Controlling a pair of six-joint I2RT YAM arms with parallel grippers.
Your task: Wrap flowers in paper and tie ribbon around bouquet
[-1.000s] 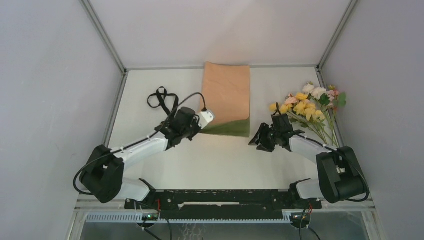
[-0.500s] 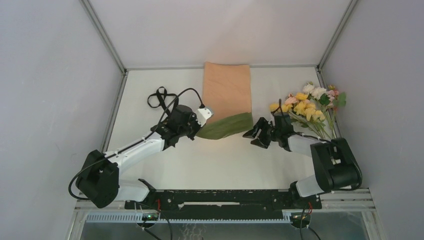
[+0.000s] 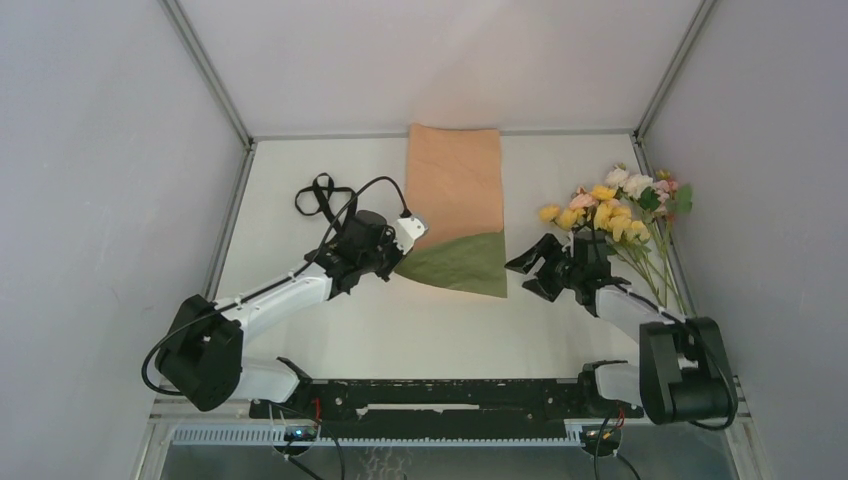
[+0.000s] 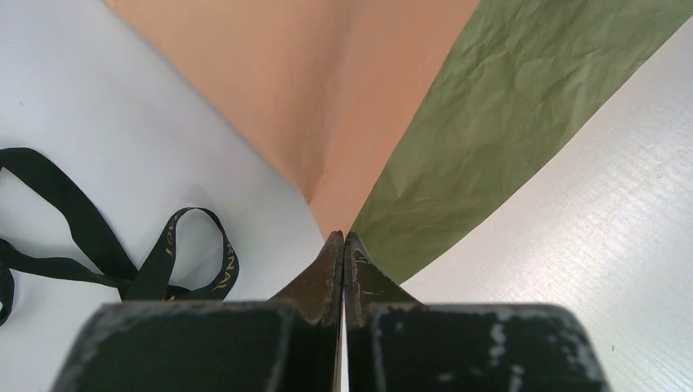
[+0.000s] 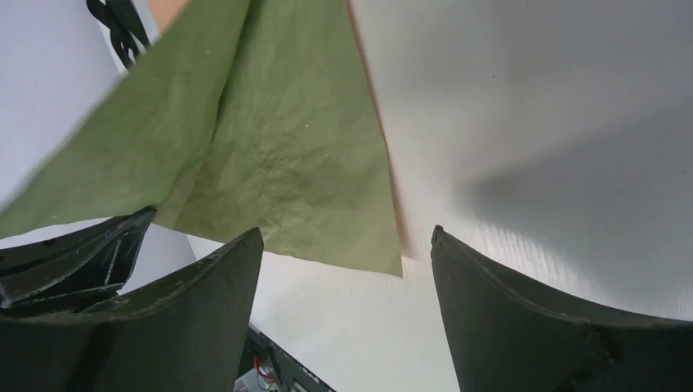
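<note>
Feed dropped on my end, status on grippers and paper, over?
Left gripper shut on paper corner. Right gripper open, empty, just right of it. Flowers right, ribbon left, both clear of the paper.

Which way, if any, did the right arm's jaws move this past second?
Yes: the right gripper, jaws open, drew back rightward from the paper toward the flowers.

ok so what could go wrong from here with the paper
The left tool pinches only the corner of the thin paper; a pull could tear it or slip it free.
The right tool is open beside the green flap's free corner, holding nothing, so that side may flop or crease.
The right arm lies close to the flowers and could knock them.
</note>
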